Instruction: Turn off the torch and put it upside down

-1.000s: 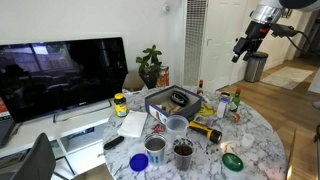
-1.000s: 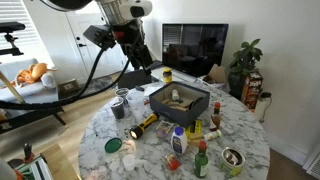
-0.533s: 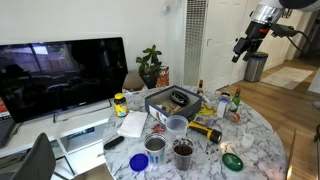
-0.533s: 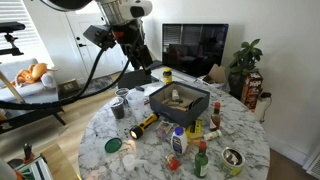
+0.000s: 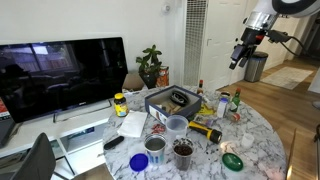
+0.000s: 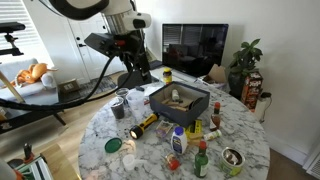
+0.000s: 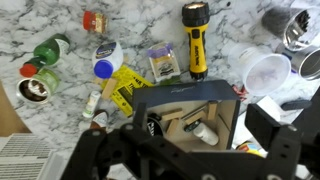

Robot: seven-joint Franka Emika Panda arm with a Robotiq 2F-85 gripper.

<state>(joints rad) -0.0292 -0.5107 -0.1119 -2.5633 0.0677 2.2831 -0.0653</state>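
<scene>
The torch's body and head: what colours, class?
The torch has a yellow body and black head, clearest in the wrist view.

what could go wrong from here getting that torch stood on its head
1. The torch lies flat between a clear cup and a small packet; the open gripper, high above the table, could knock either on the way down.
2. Its switch is small, so a press may miss.
3. Stood on its head amid the clutter, it may topple.
</scene>
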